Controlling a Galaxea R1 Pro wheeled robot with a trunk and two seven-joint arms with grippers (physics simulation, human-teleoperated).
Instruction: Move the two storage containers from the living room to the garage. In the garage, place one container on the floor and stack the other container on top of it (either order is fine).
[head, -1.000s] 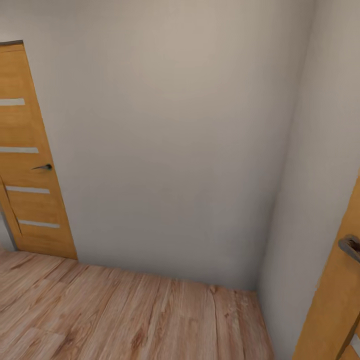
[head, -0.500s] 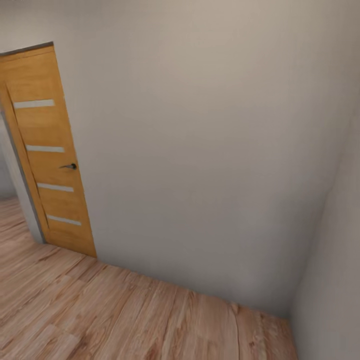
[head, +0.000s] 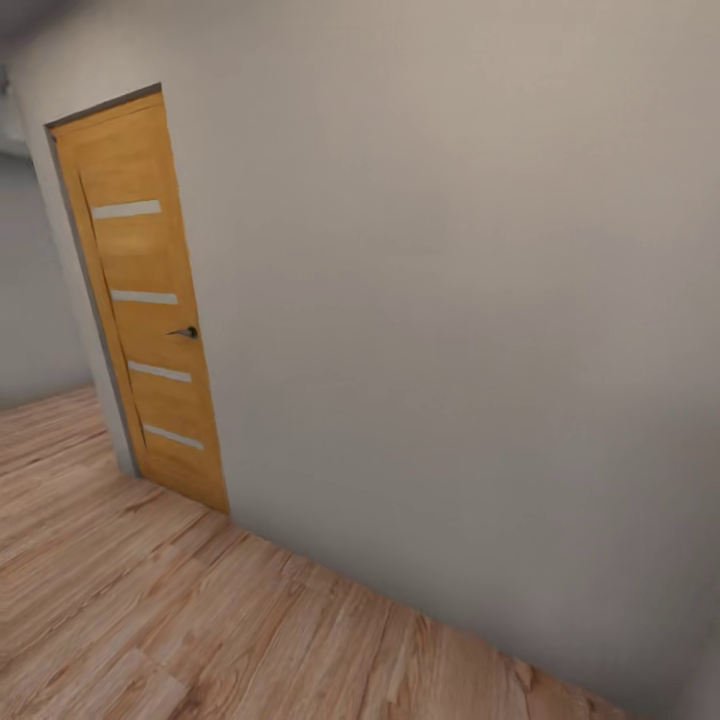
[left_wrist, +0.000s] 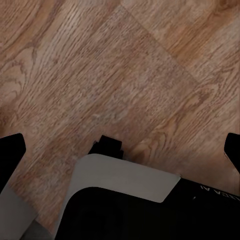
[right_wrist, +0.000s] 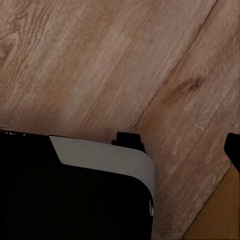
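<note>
My left gripper hangs over wood plank floor with its fingertips at the two far edges of the wrist view, so I read it as spread wide and holding nothing. The right gripper I cannot call — one dark fingertip shows at the frame edge, the other is cut off, and the robot's own dark-and-white body covers much of that view.

From the head camera I see a plain white wall, an orange door with pale slats and a small dark handle, and an opening past it at the left. This looks like the hallway, not the garage.

I cannot say where the two storage containers are; no camera catches them. So I judge the run to be in transit — nothing shows either bin delivered or stacked, and the whole placing step looks still ahead. What lies beyond the door is hidden.
</note>
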